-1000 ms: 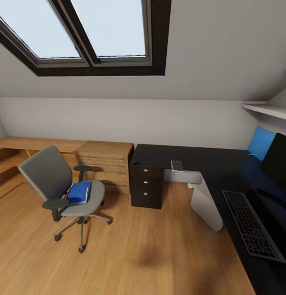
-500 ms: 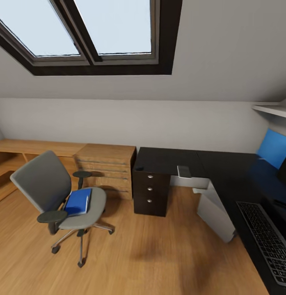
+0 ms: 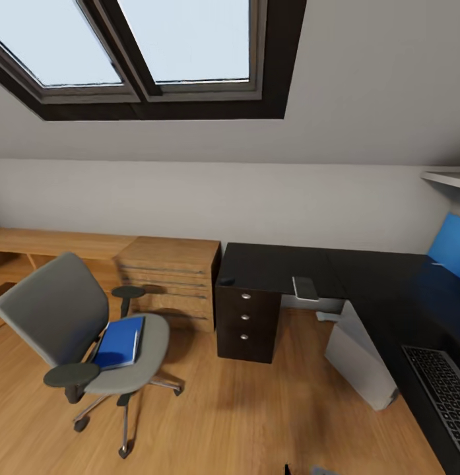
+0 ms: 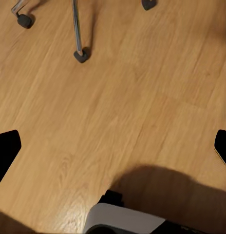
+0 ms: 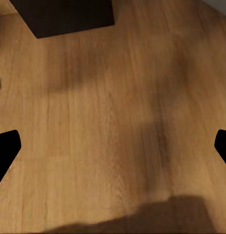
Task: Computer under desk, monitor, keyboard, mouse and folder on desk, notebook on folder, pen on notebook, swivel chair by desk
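Standing on the wood floor (image 3: 256, 422) of the bedroom, one swivel chair (image 3: 78, 330) is at the left of the head view, with its grey back turned to the left and two black armrests. One blue folder (image 3: 119, 342) lies flat on its seat. Well apart from the chair, to the right, the L-shaped black desk (image 3: 361, 277) runs along the wall and then turns toward the camera. Its drawer block (image 3: 246, 316) has three drawers, each with one round silver knob. One thin grey notebook (image 3: 305, 287) lies on the desk top near the corner, and one small dark oval, probably the mouse (image 3: 226, 282), lies at the front left edge above the drawers. One keyboard (image 3: 444, 386) is cut by the right edge of the view. One light grey computer (image 3: 358, 353) stands tilted under the desk. One wooden chest of drawers (image 3: 167, 274) stands between chair and desk. Two skylight panes (image 3: 150, 46) are in the sloped ceiling.

The left gripper (image 4: 113, 146) has its two fingers spread wide, holding nothing, above the floor near three chair casters. The right gripper (image 5: 113, 144) is also spread wide and holds nothing, above the floor near the base of the drawer block.
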Available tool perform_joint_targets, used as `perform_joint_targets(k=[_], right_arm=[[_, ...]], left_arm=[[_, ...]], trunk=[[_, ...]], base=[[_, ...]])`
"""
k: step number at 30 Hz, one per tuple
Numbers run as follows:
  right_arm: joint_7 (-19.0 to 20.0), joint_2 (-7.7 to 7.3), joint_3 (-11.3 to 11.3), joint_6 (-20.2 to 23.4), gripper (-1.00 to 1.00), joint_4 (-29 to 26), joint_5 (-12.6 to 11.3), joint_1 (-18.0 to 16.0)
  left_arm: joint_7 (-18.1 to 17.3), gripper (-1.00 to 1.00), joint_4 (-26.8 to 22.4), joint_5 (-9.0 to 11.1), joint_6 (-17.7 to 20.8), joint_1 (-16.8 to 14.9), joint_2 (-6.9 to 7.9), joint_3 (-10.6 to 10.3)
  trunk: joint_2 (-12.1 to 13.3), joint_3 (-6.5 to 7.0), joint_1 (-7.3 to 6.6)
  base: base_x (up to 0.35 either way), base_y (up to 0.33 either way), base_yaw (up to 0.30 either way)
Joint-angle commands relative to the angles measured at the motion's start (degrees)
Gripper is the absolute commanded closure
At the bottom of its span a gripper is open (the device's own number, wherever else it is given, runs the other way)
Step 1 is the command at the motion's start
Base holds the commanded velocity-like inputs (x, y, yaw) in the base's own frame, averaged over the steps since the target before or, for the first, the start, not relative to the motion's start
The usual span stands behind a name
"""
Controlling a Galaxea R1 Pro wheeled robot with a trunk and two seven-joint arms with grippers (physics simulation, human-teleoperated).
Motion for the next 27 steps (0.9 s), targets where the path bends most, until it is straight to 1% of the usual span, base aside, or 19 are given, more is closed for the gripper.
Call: perform_joint_targets(k=[1, 2, 4, 6, 7, 8, 9, 14, 15, 16, 22, 27], right_arm=[[-0.4, -0.59, 0.5, -0.4, -1.0, -0.8, -0.4, 0.0], [-0.3, -0.94, 0.5, -0.9, -1.0, -0.6, -0.4, 0.0], [-0.3, -1.09, 0.6, -2.9, -1.0, 0.6, -0.4, 0.0], [-0.1, -1.01, 0.8, -6.9, -1.0, 2.4, -0.1, 0.0], [-0.1, -1.0, 0.9, -7.9, -1.0, 2.8, -0.1, 0.0], [0.0, -1.0, 1.0, -10.8, -1.0, 4.4, 0.0, 0.0], [0.0, -1.06, 1.1, -11.8, -1.0, 5.1, 0.1, 0.0], [0.0, -0.99, 1.1, -13.0, -1.0, 5.7, 0.1, 0.0], [0.0, -0.97, 1.1, -13.0, -1.0, 5.8, 0.2, 0.0], [0.1, -1.0, 1.2, -13.1, -1.0, 5.8, 0.3, 0.0], [0.0, -0.96, 1.0, -13.1, -1.0, 5.9, 1.8, 0.0], [-0.1, -0.95, 1.0, -13.1, -1.0, 5.9, 1.9, 0.0]], left_arm=[[0.3, -1.0, 0.0, 0.6, -0.4, -0.1, -0.02, -0.6], [0.3, -1.0, 0.1, 0.6, -0.4, -0.1, -0.18, -0.7], [0.3, -1.0, 0.7, 0.5, -0.4, -0.1, -0.71, -0.7], [0.3, -1.0, 1.6, 0.2, -0.4, -0.1, -1.31, -0.8], [0.3, -1.0, 1.7, 0.1, -0.4, -0.1, -1.41, -0.7], [0.3, -1.0, 2.1, -0.2, -0.5, -0.1, -1.65, -0.7], [0.3, -1.0, 2.2, -0.3, -0.5, -0.1, -1.73, -0.7], [0.3, -1.0, 2.3, -0.5, -0.6, -0.1, -1.8, -0.7], [0.3, -1.0, 2.3, -0.5, -0.7, -0.1, -1.81, -0.7], [0.3, -1.0, 2.4, -0.5, -1.8, -0.1, -1.81, -0.6], [0.3, -1.0, 2.4, -0.5, -2.3, -0.1, -1.86, -0.6], [0.3, -1.0, 2.4, -0.4, -2.3, -0.1, -1.82, -0.7]], trunk=[[-0.1, -0.11, 0.06], [-0.1, -0.11, 0.06], [-0.1, -0.11, 0.06], [-0.1, -0.11, 0.06], [-0.1, -0.11, 0.06], [-0.1, -0.11, 0.06], [-0.1, -0.11, 0.06], [-0.1, -0.11, 0.06], [0.3, 0.07, -0.16], [0.7, 0.25, -0.38], [3.1, 1.33, -1.7], [5.1, 2.23, -2.8]], base=[[0.315, 0.001, 0.0], [0.316, 0.0, 0.0], [0.317, 0.0, 0.0], [0.318, 0.0, 0.0], [0.318, 0.0, 0.0], [0.318, 0.0, 0.0], [0.318, 0.0, 0.0], [0.308, 0.0, 0.0], [0.27, 0.0, 0.0], [0.25, 0.0, 0.0], [0.245, 0.0, 0.0], [0.088, 0.0, 0.0]])
